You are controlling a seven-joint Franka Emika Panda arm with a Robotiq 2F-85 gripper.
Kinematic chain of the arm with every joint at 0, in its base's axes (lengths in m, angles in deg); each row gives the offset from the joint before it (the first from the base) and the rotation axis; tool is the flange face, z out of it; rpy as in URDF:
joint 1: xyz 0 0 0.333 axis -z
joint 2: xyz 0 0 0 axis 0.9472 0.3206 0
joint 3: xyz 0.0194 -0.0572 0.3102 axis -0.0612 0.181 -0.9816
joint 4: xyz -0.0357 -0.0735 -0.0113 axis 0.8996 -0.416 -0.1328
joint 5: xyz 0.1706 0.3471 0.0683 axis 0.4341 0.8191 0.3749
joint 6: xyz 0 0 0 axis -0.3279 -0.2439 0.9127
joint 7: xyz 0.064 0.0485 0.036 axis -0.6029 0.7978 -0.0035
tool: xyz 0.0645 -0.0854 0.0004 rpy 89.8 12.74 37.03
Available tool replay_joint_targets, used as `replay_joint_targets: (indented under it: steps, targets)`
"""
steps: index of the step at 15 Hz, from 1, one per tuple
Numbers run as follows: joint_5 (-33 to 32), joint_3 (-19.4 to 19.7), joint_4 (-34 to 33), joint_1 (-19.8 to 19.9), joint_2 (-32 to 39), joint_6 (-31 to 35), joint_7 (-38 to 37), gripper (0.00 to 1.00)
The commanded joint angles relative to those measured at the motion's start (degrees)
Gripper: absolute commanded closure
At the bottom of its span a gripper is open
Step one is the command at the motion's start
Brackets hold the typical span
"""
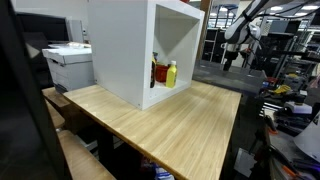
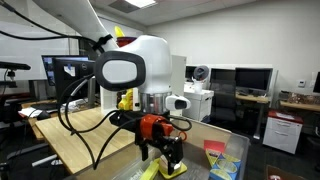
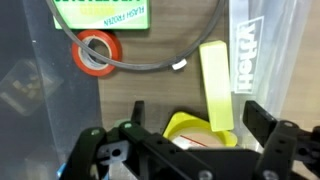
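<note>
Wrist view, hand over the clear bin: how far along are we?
Done: the approach only. The hand hangs above the clear bin, over a yellow bar and a rounded yellow item. In hand: nothing; the jaws stand wide open and touch neither piece. Left, probably: descend, close on a piece, lift. The red tape roll lies off to the side, untouched.

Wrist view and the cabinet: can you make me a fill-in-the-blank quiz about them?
The fingers stand ____, holding nothing.
In the wrist view, the long block right of the tape roll is ____.
In an exterior view, the bottles stand inside a ____ cabinet.
Missing words: open, yellow, white.
</note>
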Motion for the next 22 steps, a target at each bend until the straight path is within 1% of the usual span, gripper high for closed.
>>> replay_joint_targets:
  steps: [1, 10, 18, 22]
  targets:
    - [-1.39, 0.05, 3.13, 0.43, -2.38, 0.25, 3.12, 0.0]
    - [-2.36, 0.84, 4.02, 0.38, -2.06, -0.57, 5.12, 0.0]
    - [-1.63, 0.85, 2.53, 1.03, -0.77, -2.99, 5.82, 0.0]
    - [-1.34, 0.73, 2.18, 1.12, 0.12, -2.2, 5.54, 0.0]
